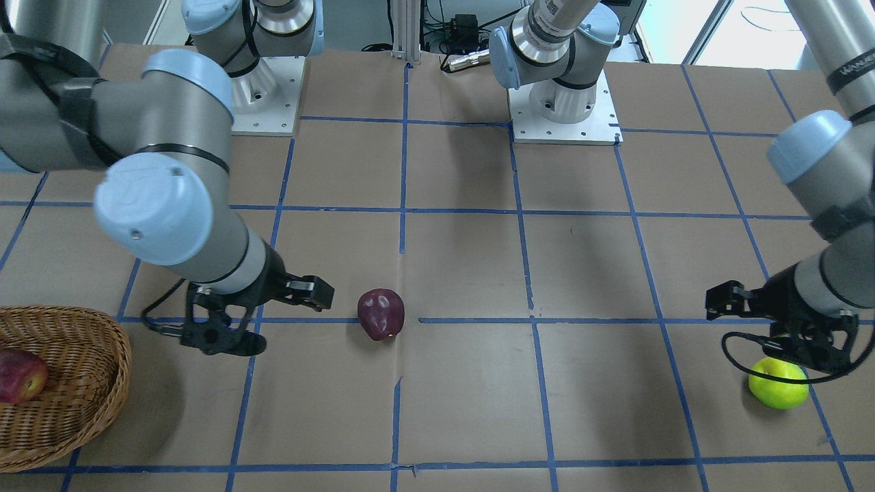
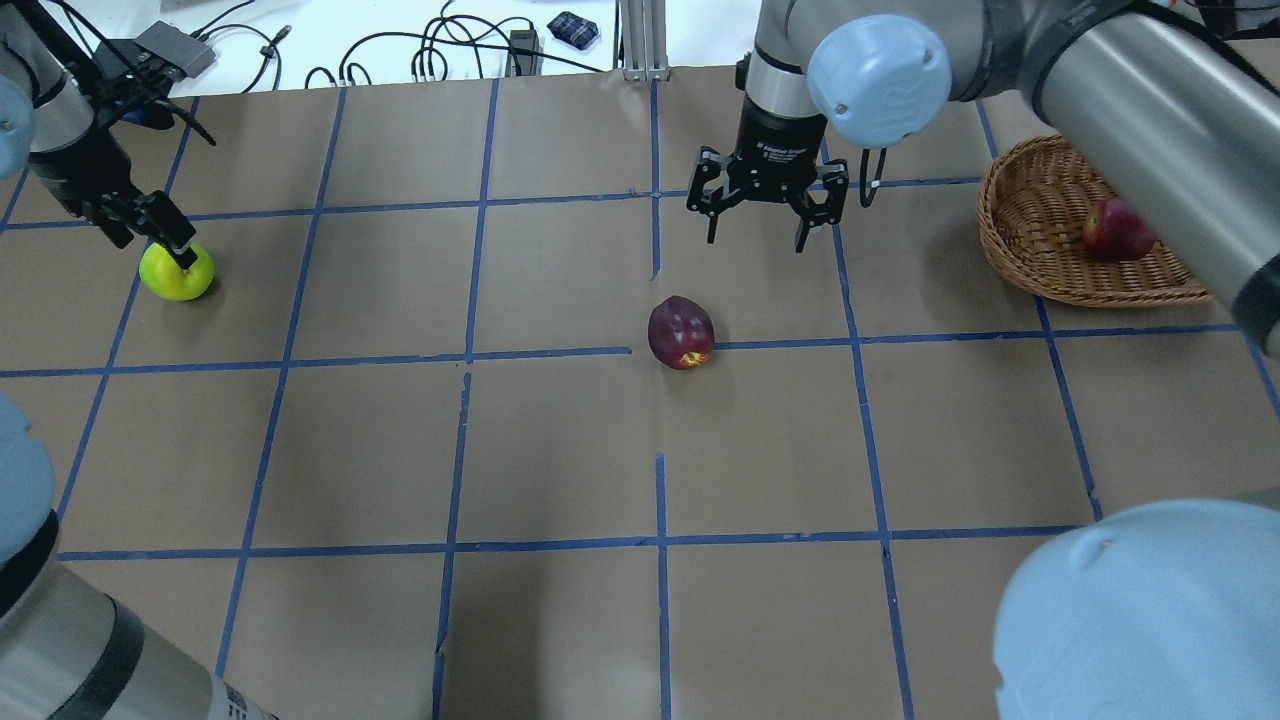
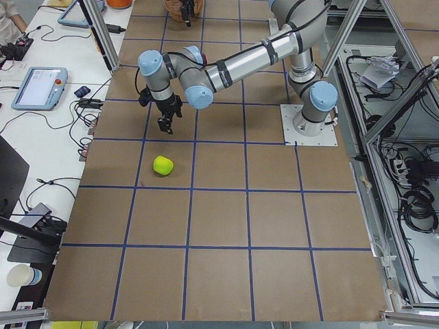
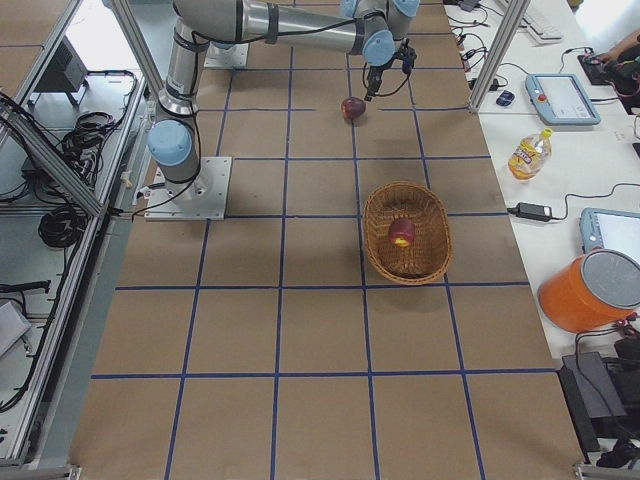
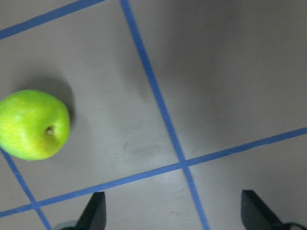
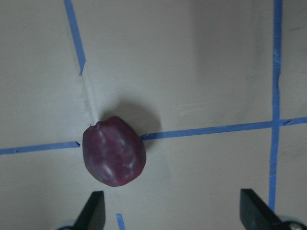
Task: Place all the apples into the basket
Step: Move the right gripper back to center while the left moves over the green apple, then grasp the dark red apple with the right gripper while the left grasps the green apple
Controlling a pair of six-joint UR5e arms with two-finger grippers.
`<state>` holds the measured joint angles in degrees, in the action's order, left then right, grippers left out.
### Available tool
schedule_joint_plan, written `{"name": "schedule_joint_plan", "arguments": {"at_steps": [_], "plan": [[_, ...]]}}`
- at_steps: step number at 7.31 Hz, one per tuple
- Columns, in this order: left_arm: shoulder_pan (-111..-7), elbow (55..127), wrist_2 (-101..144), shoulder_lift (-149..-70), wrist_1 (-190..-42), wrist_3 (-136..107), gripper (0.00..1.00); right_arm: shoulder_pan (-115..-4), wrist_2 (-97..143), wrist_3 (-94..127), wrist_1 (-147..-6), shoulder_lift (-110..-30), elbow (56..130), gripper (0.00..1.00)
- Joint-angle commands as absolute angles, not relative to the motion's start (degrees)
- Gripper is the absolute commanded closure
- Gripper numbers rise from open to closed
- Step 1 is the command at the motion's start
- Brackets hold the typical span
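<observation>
Quick status from my side. My left pincer (image 2: pixel 160 245) is spread wide with nothing in it, hanging over the tabletop (image 2: pixel 560 440) near the green apple (image 2: pixel 176 272). In my left wrist view that apple sits off to one side of the finger gap, not between the fingers. It's lying on the brown paper just beside a blue tape line.

My right pincer (image 2: pixel 756 235) is spread open too, also with nothing in it, hovering near the dark maroon apple (image 2: pixel 681 332). That one sits right on a tape line near the middle of the tabletop. From my right wrist view it's just ahead of one finger and clear of both.

The red apple (image 2: pixel 1118 230) is lying in the wicker basket (image 2: pixel 1010 250) at my right end of the tabletop, well apart from the other two.
</observation>
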<state>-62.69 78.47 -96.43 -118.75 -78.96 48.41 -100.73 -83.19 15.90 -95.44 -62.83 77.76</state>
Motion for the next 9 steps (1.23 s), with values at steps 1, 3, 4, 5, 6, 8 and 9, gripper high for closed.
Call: {"name": "schedule_joint_plan", "arguments": {"at_steps": [1,3,4,5,6,8,9], "plan": [[-58.89,72.89,-94.59,-124.34,-79.28,53.96,0.0,-104.49,-83.06,15.73,-103.05,-57.68,78.57,0.0],[-58.8,67.96,-91.87,-129.79,-79.72,54.14,0.0,-104.85,-83.23,12.85,-107.83,-56.34,82.68,0.01],[-58.8,67.77,-90.28,-131.64,-79.72,54.14,0.0,-104.85,-83.15,12.48,-110.97,-56.6,84.88,0.0],[-58.8,67.42,-89.83,-132.97,-79.46,54.23,0.0,-104.85,-82.88,12.57,-113.44,-56.6,85.95,0.0],[-58.62,66.46,-89.74,-134.2,-78.84,55.19,0.0,-104.85,-81.23,13.0,-113.38,-56.6,86.04,0.0],[-58.62,64.69,-89.74,-135.96,-78.84,55.28,0.0,-105.03,-80.42,12.92,-113.2,-56.52,86.48,0.0],[-58.62,64.69,-89.56,-136.66,-78.92,55.02,0.0,-105.73,-80.07,13.01,-113.2,-56.51,87.96,0.0]]}}
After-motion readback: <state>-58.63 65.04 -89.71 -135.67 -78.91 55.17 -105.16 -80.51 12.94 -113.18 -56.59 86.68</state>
